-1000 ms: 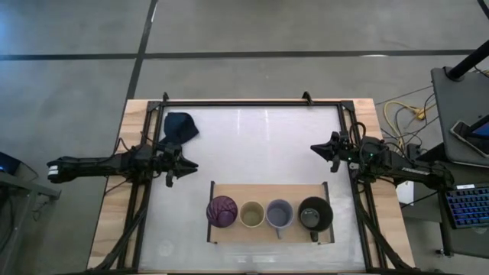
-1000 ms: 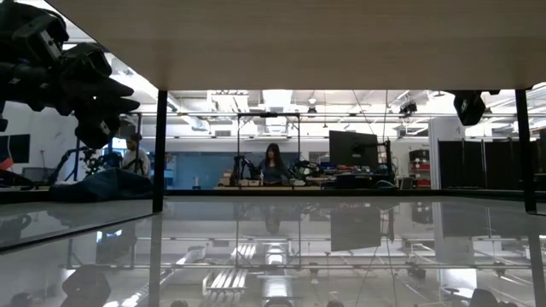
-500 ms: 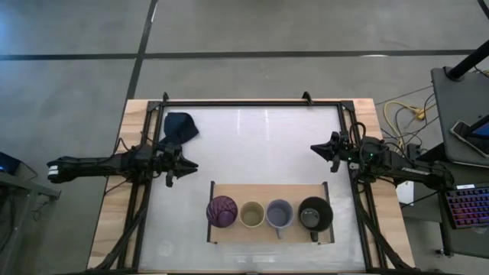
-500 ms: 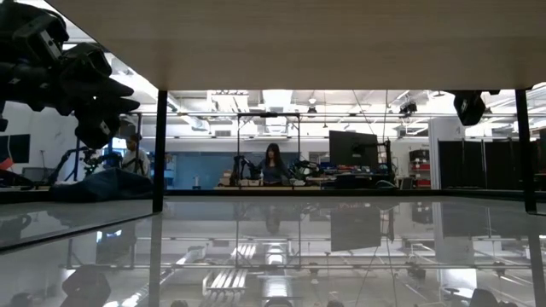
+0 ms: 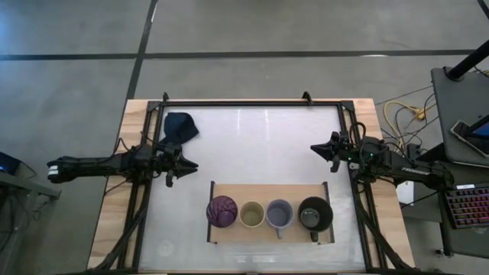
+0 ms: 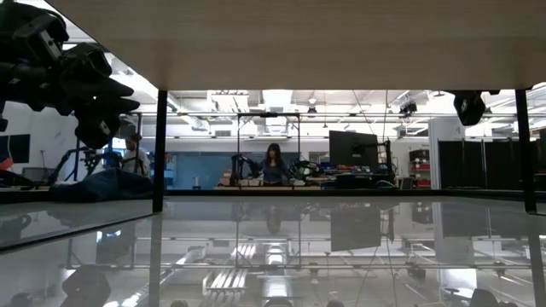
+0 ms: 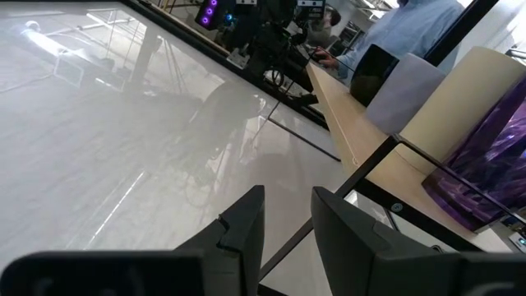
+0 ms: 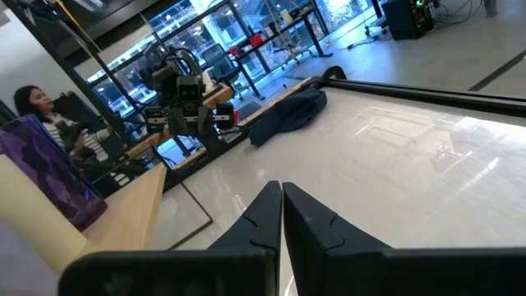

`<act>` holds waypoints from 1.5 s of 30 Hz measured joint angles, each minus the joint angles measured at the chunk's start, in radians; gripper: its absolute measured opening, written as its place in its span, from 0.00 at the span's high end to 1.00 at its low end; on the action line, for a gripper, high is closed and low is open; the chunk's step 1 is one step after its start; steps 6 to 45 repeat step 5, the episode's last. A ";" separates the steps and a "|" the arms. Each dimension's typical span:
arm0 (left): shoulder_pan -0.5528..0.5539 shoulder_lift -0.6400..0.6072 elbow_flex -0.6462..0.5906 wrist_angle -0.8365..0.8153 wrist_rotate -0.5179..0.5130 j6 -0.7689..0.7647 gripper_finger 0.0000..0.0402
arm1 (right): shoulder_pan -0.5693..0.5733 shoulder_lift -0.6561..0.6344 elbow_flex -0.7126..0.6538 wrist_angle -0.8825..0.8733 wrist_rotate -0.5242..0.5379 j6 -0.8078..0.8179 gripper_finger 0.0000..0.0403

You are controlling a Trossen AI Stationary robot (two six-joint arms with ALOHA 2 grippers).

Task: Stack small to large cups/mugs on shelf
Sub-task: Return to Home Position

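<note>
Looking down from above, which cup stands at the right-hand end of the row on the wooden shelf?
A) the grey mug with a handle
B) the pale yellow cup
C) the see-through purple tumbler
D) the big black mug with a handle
D: in the high view the larger black handled mug closes the row at the right end of the flat light-wood shelf board, just past the grey-lavender handled mug.

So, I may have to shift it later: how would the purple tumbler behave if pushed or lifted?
The purple tumbler looks translucent, so probably light plastic or glass, perhaps slippery. It has no handle and stands upright close beside the yellow cup, so a sideways push would likely bump that cup or tip the tumbler.
</note>
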 joint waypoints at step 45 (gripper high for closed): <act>0.000 0.000 0.000 0.000 0.000 0.000 0.78 | 0.000 0.000 0.000 0.000 0.000 0.000 0.98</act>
